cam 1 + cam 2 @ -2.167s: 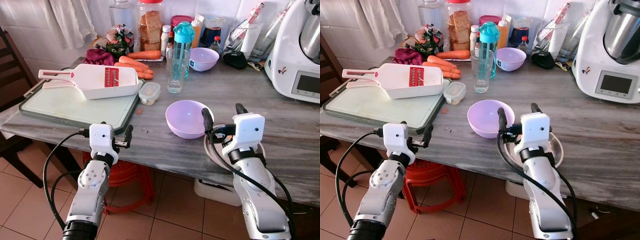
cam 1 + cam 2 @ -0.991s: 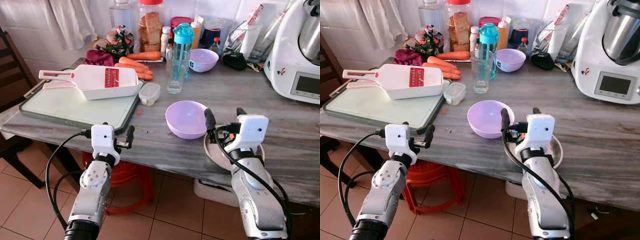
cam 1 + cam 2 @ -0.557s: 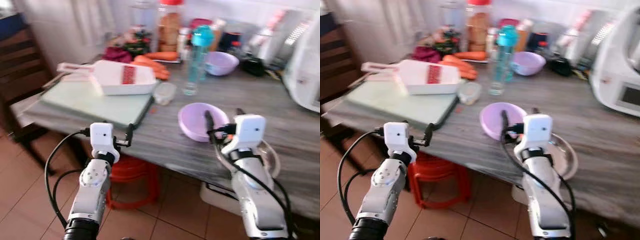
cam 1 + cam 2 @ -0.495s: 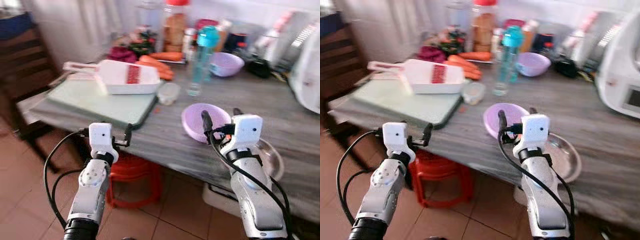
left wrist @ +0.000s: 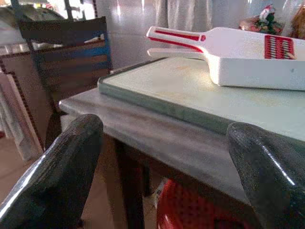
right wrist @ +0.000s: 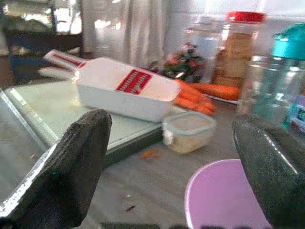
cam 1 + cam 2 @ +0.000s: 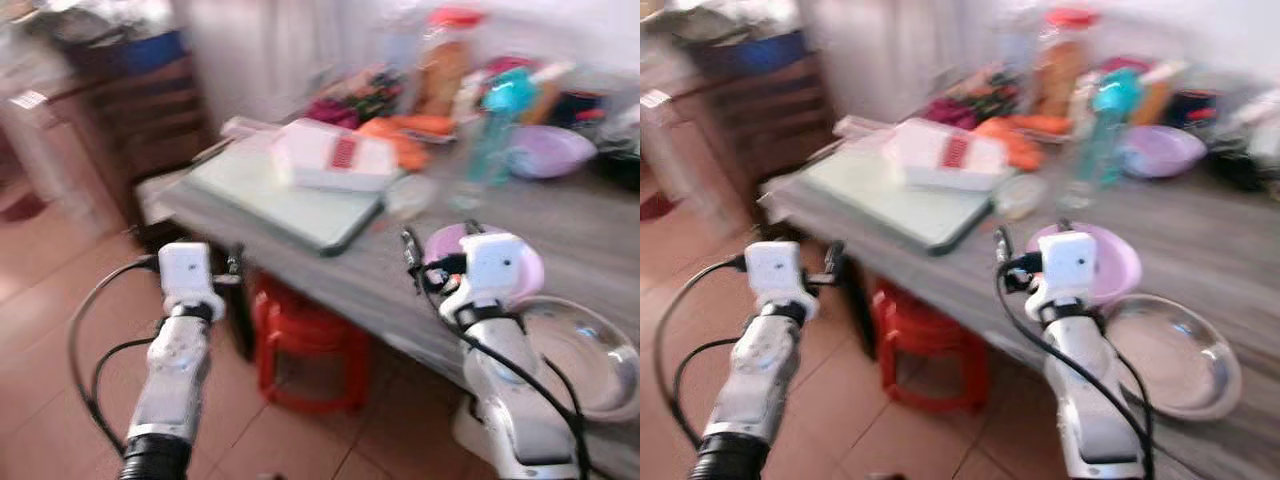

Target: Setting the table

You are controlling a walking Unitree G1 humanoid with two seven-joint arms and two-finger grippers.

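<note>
Both grippers are seen spread and empty: the left gripper (image 5: 162, 167) is held off the table's (image 7: 400, 290) near-left corner, and the right gripper (image 6: 176, 162) over the near edge just beside the lilac bowl (image 7: 1110, 262). The steel plate (image 7: 1170, 355) is seen lying at the near edge to the right of that bowl. With the head views blurred, the bowl's rim could be misjudged, so that bowl or plate is knocked off the edge.
</note>
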